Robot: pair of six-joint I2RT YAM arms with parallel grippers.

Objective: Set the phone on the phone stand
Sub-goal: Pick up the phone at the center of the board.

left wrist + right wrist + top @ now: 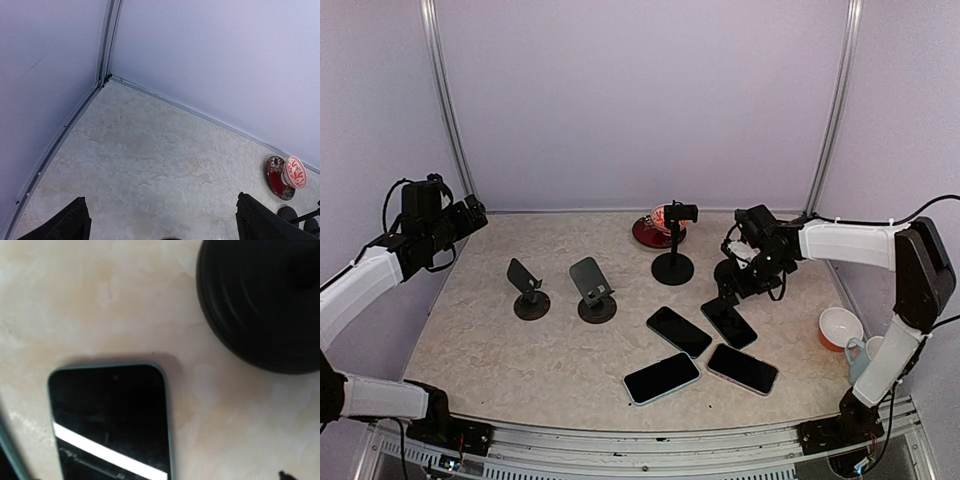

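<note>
My right gripper (726, 292) hovers over a phone (112, 420) toward the surface's right edge, holding nothing (spread: fully open). My left gripper (162, 227) gapes, empty.

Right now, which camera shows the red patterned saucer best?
The left wrist view: the red patterned saucer shows clearly. The top view has it partly behind a black phone stand; the right wrist view lacks it.
</note>
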